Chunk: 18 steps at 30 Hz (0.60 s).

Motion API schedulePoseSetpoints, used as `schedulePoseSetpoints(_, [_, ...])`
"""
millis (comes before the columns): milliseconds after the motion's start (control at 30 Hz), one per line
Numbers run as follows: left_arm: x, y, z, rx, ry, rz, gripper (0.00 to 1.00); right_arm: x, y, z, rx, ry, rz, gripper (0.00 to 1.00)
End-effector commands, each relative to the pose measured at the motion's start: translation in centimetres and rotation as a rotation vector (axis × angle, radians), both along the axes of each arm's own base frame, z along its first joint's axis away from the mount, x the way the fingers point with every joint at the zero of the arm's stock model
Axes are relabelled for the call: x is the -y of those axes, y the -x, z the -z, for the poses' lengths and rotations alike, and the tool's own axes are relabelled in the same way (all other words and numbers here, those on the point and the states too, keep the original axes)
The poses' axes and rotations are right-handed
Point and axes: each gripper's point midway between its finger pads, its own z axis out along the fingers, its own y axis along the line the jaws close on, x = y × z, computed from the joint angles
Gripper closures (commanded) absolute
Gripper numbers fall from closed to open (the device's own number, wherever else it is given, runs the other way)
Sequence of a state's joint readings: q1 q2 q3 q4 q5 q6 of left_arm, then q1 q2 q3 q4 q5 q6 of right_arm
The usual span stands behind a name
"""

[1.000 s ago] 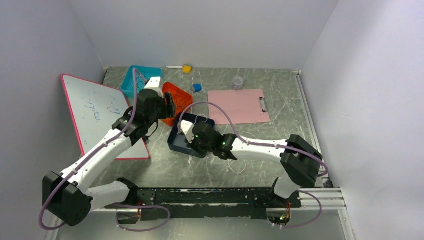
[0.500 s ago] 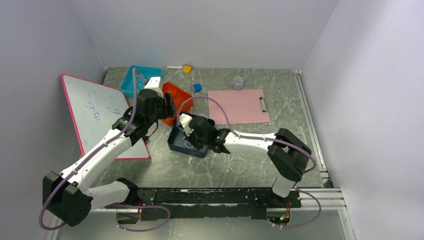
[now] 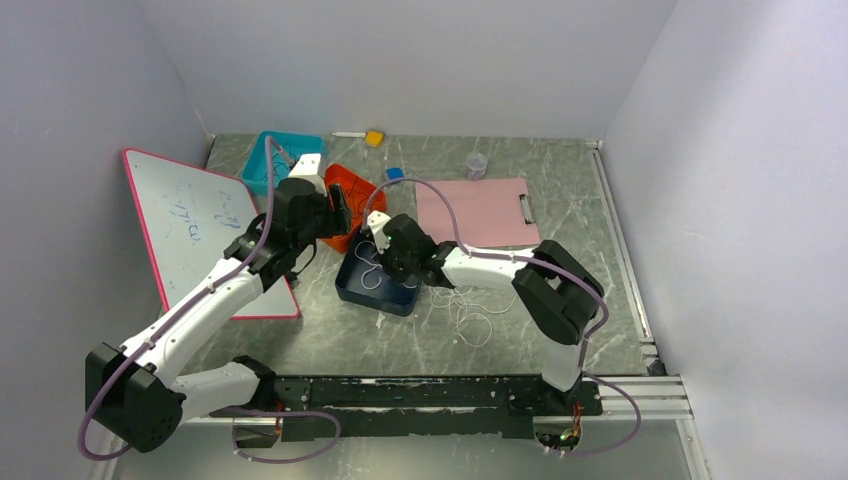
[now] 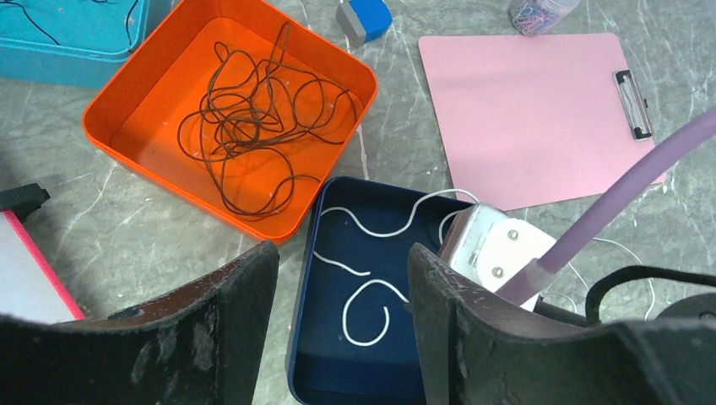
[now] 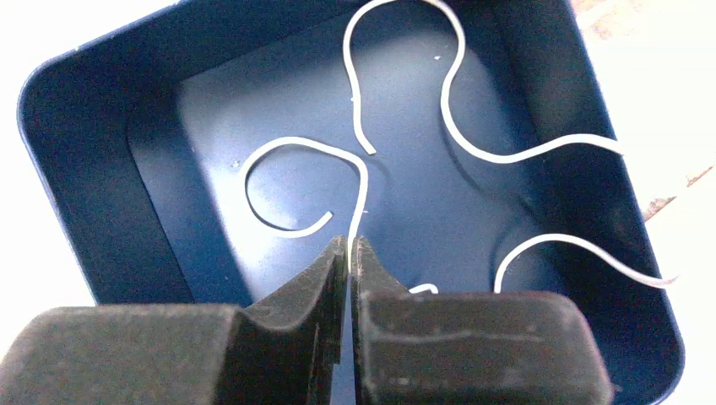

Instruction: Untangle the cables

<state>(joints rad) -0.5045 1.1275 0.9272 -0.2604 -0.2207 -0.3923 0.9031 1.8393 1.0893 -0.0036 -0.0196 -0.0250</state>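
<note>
Near the tabletop's middle, right tool is pinching thin white cable over square navy tray, likely untangling the cable; left tool is hovering released.

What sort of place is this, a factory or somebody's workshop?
Likely a robot lab test cell: left arm and right arm bolted to a table boxed in by white walls, with practice props like an orange tray of tangled cable and a whiteboard.

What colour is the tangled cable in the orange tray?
Dark brown. The tangled cable in the orange tray shows best from the left wrist.
</note>
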Motion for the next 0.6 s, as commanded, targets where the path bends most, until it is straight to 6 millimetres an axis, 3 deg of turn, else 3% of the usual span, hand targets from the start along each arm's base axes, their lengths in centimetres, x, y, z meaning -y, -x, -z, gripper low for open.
schedulePoseSetpoints(0, [-0.3,-0.3,-0.5,0.009,0.011,-0.011,0.37,-0.7,-2.0,-2.5,0.018,-0.096,0.029,0.89])
schedulePoseSetpoints(400, [0.6,-0.5,0.3,-0.014,0.018,0.031,0.37,0.9,-4.1,-10.3,0.064,-0.274,0.067,0.6])
schedulePoseSetpoints(567, [1.6,-0.7,0.7,-0.03,0.025,0.076,0.37,2.9,-5.7,-11.3,0.069,-0.283,0.153,0.58])
